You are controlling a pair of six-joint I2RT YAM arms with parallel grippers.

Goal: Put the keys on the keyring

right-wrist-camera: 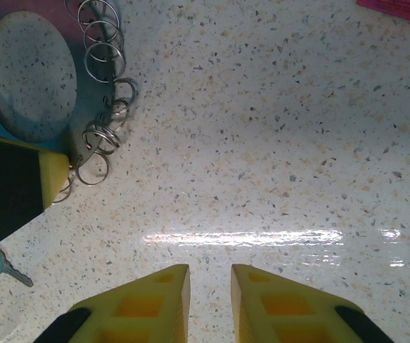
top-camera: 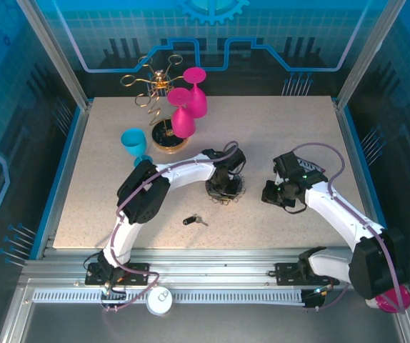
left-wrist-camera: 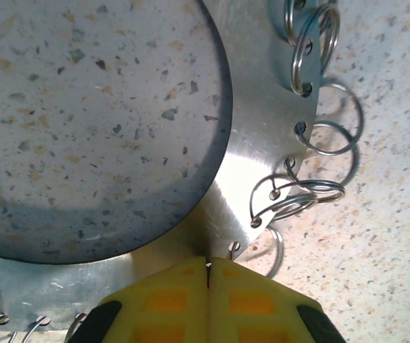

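The keyring (top-camera: 225,187) lies flat mid-table, a dark ring fringed with silvery wire loops. My left gripper (top-camera: 224,180) comes down on it from above. In the left wrist view the metal band (left-wrist-camera: 262,136) curves round a hole, and the left gripper (left-wrist-camera: 208,268) is shut on its near rim beside a wire loop (left-wrist-camera: 301,196). The keys (top-camera: 195,221), black-headed with short blades, lie apart near the front edge. My right gripper (top-camera: 271,194) hovers right of the keyring. Its yellow fingers (right-wrist-camera: 148,304) stand slightly open over bare table, and a key blade (right-wrist-camera: 5,268) peeks in at lower left.
A gold wire rack on a round wooden base (top-camera: 168,137) stands at the back left with two pink goblets (top-camera: 183,118) beside it. A blue goblet (top-camera: 135,143) stands behind the left arm's elbow. A white disc (top-camera: 159,303) rests on the front rail.
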